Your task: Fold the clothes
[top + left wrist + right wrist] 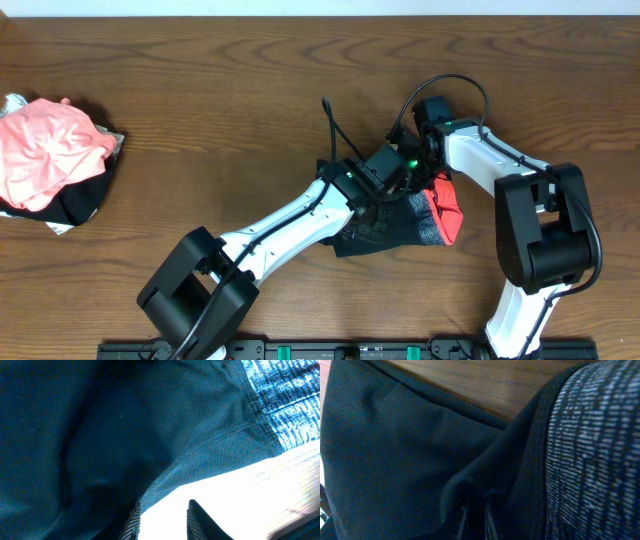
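Right gripper [476, 510] pinches a fold of the leggings [385, 235] (black, bunched, heathered grey waistband edged coral-red); left gripper [164, 506] sits partly spread, and I cannot tell whether it grips anything.

The leggings [385, 232] are black, their waistband [424, 215] heathered grey, edged coral-red. The surface [200, 120] is brown wood-grain.

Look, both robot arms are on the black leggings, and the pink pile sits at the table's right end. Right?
Not quite. The overhead view shows the pink pile at the left end of the table. The left arm and right arm do reach the black leggings, as you said.
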### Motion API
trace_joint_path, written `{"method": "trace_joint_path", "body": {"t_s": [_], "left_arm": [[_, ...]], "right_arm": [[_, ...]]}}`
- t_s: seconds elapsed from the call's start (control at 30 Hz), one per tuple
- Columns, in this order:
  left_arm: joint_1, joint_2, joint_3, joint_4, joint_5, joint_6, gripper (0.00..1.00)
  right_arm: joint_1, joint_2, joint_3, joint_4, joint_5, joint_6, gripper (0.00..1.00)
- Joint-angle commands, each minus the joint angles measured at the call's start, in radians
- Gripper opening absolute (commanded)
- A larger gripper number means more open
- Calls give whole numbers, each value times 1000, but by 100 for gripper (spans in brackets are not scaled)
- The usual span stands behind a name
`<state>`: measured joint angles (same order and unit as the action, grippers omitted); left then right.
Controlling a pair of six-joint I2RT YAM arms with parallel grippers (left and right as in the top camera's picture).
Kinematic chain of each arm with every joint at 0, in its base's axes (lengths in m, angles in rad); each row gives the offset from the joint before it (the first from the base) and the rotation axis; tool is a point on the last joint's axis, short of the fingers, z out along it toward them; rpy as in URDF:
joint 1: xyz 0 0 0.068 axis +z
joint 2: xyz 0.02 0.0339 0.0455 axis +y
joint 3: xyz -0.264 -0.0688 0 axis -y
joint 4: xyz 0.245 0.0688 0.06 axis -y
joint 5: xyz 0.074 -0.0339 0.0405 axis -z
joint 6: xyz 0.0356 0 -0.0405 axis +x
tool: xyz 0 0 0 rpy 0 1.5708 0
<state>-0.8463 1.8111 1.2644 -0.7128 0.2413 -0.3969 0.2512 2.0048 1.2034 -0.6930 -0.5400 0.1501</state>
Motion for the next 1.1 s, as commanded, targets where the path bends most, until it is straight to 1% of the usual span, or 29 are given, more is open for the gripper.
{"method": "trace_joint_path", "body": {"t_s": [0.0, 0.07, 0.17, 0.27, 0.33, 0.43, 0.6, 0.7, 0.87, 1.07], "left_arm": [[3, 13, -2, -6, -6, -13, 31], [3, 12, -2, -8, -88, -4, 31], [12, 3, -2, -4, -281, -3, 31], [33, -8, -1, -3, -373, 11, 31], [46, -8, -1, -13, -374, 41, 31], [49, -8, -1, -59, -373, 48, 31], [30, -8, -1, -184, -369, 42, 34], [26, -8, -1, -233, -315, 17, 35], [26, -8, -1, -204, -171, 16, 35], [26, -8, -1, -165, -154, -18, 36]], "right_arm": [[-2, 90, -40, 13, 116, 14, 12], [-6, 90, -40, 12, 117, 14, 12], [-9, 90, -40, 12, 117, 14, 12], [-9, 90, -40, 11, 117, 14, 12], [-9, 90, -40, 10, 117, 14, 13], [-9, 90, -40, 10, 117, 14, 13], [-10, 90, -40, 10, 117, 14, 13], [-12, 90, -40, 10, 118, 13, 13], [-16, 90, -40, 9, 118, 14, 13], [-16, 90, -40, 5, 117, 13, 14]]}}
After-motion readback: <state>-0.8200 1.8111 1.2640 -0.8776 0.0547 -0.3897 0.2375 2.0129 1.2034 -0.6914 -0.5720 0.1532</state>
